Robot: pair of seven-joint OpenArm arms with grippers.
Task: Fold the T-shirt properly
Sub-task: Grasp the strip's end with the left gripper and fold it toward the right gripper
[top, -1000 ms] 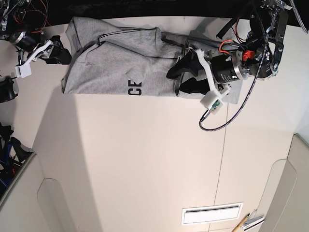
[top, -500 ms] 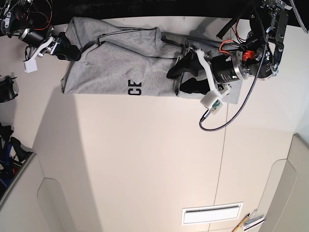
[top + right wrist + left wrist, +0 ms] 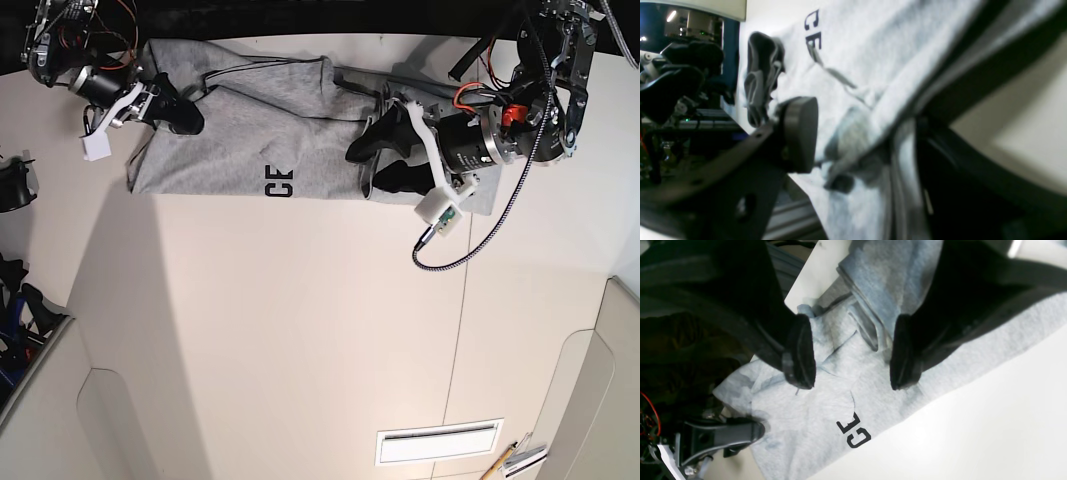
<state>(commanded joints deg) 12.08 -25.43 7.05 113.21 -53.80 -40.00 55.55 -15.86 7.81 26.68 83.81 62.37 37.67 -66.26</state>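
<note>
The heather-grey T-shirt (image 3: 250, 130) lies bunched along the table's far edge, with black letters "CE" (image 3: 280, 185) showing at its near hem. My left gripper (image 3: 372, 163) hovers open over the shirt's right part. In the left wrist view its two black fingers (image 3: 800, 353) straddle a wrinkled fold of the shirt (image 3: 840, 390) without pinching it. My right gripper (image 3: 175, 105) is at the shirt's left end. In the right wrist view it (image 3: 863, 156) stands open, with the shirt's edge (image 3: 873, 50) lying between its round pad (image 3: 800, 133) and the other finger.
The white table (image 3: 300, 320) reaches toward the camera with a seam down its right side. A braided cable (image 3: 480, 240) loops off the left arm. A vent slot (image 3: 440, 442) and a pencil (image 3: 500, 462) sit at the near right. Dark clutter lies past the left edge.
My right gripper has moved to the right, from beside the shirt's left edge to over its upper left end. The left arm and the shirt have stayed put.
</note>
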